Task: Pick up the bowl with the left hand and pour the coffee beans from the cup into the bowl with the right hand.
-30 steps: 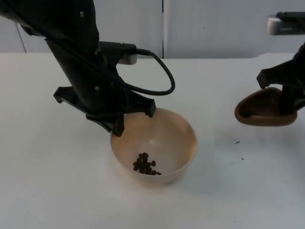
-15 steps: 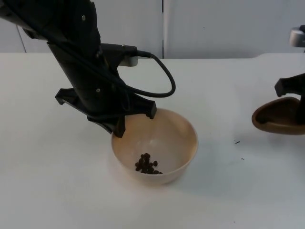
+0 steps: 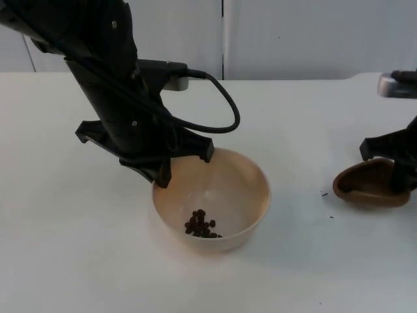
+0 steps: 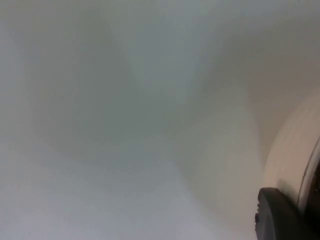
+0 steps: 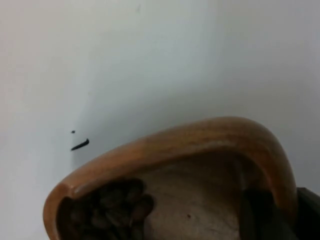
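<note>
From the top view there is one cream bowl (image 3: 212,199) near the table's (image 3: 65,261) middle, with a single small heap of coffee beans (image 3: 201,224) at its bottom; the left gripper (image 3: 163,163) is clamped on its far-left rim. One brown wooden cup (image 3: 368,184) sits at the right edge, tilted, pinched by the right gripper (image 3: 397,173); open white table lies between cup and bowl, with two tiny dark specks (image 3: 324,193) near the cup. In the left wrist view the bowl's pale wall (image 4: 287,150) curves beside a black fingertip (image 4: 280,215). In the right wrist view the cup's rim (image 5: 200,137) arches over a few beans (image 5: 112,205) left inside, a finger (image 5: 257,215) against its inner wall.
</note>
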Action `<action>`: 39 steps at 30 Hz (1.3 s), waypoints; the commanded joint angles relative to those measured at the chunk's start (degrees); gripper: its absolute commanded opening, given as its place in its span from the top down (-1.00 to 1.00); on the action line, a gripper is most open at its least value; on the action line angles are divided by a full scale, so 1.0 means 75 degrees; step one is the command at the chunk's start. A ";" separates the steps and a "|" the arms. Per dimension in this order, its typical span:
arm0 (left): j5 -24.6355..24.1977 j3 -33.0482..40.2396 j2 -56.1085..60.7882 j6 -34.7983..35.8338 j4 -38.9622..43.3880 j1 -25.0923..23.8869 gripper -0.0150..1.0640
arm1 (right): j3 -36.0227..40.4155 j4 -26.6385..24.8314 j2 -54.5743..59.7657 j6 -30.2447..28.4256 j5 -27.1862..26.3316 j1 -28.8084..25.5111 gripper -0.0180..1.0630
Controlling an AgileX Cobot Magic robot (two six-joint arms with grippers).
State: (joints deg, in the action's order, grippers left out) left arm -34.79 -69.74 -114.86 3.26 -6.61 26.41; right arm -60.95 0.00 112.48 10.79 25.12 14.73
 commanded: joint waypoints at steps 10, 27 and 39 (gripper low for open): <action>0.0092 0.0051 -0.0035 -0.0017 -0.0059 0.0026 0.98 | 0.0027 0.0000 0.0437 0.0158 -0.0250 -0.0032 0.97; 0.0092 0.0051 -0.0035 -0.0017 -0.0059 0.0026 0.98 | 0.0027 0.0000 0.0451 0.0309 -0.0265 -0.0032 0.96; 0.0091 0.0051 -0.0035 -0.0017 -0.0059 0.0026 0.91 | 0.0027 0.0000 0.0451 0.0334 -0.0328 -0.0032 0.96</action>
State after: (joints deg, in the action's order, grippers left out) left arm -34.79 -69.74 -114.86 3.26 -6.61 26.41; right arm -60.95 0.00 115.99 13.08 23.59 14.73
